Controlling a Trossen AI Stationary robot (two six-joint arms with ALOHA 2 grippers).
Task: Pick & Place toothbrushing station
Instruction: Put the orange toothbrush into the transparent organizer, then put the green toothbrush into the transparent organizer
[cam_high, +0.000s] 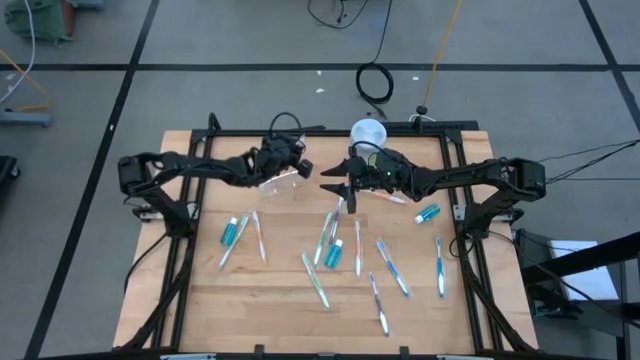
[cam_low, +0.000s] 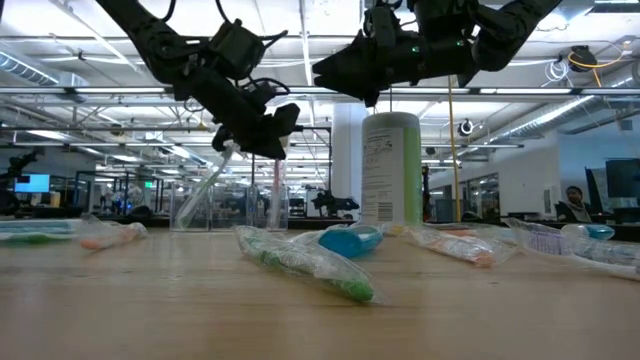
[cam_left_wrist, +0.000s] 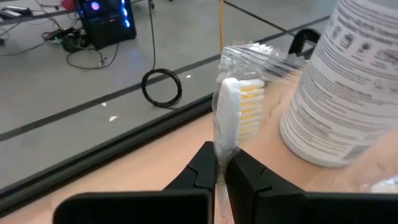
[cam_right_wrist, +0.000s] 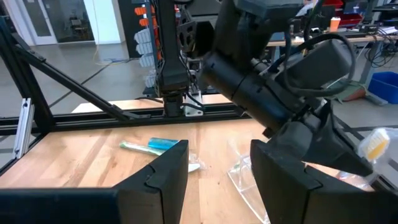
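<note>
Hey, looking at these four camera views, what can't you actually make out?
- Clear cup: in the high view, no cup can be picked out; the left gripper overlaps that area.
- Held toothbrush: its handle drops out of the left wrist view behind the fingers.
- Canister: label print is blurred and cropped by the edge.
- Right gripper: its finger bases are cut off at the frame's bottom.

A light wooden table top (cam_high: 200, 300) with a black metal frame carries a scatter of slim toothbrushes in clear wrappers (cam_high: 320, 285), lying flat at mixed angles across its middle. Small teal tubes (cam_high: 233, 232) lie among them, another one near the right edge. A tall pale-green canister with a white lid (cam_high: 368, 133) stands upright at the far edge, and a clear plastic cup (cam_high: 280, 181) sits left of it
</note>
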